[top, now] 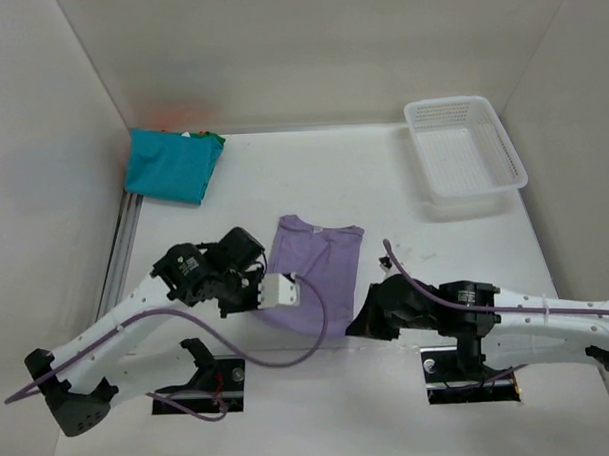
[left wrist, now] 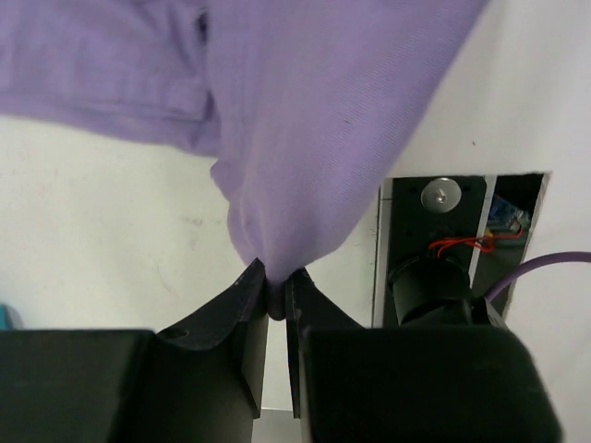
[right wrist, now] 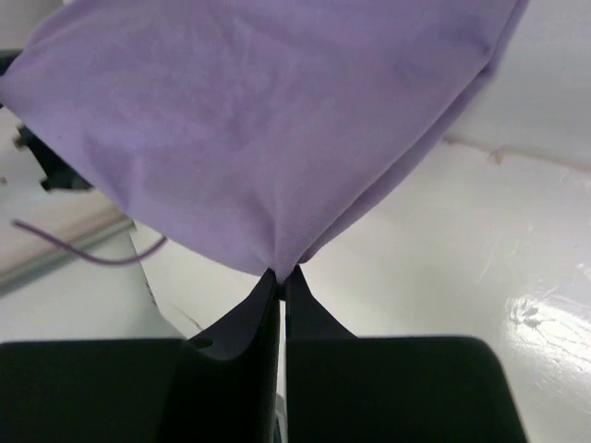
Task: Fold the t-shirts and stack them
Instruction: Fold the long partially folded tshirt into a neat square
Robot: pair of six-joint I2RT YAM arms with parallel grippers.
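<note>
Obs., both arms engaged on one garment.

- The lavender shirt (top: 321, 272) lies near the middle of the worktop (top: 382, 165), between your two arms, with the neck opening toward the far wall and the hem end toward the arm bases. From above it shows as a compact, roughly square patch.
- Your left hand (left wrist: 275, 286) has its jaws nearly together, pinching a gathered fold of lavender cloth at the shirt's near left edge. The cloth bunches to a point at the fingertips and spreads out from there.
- Your right hand (right wrist: 280, 277) has its jaws almost closed on a pointed corner of the same shirt, at its near right edge. The fabric fans out from the pinch.
- The teal shirt (top: 170, 165) is folded in the far left corner, beside the side wall. A sliver of the dark green shirt (top: 214, 139) shows at its far right corner, touching it. You cannot tell how they overlap.
- The white basket (top: 513, 171) is at the far right, well apart from the lavender shirt.
- The purple cable (top: 318, 318) from the left arm crosses in front of the lavender shirt in the top view.
</note>
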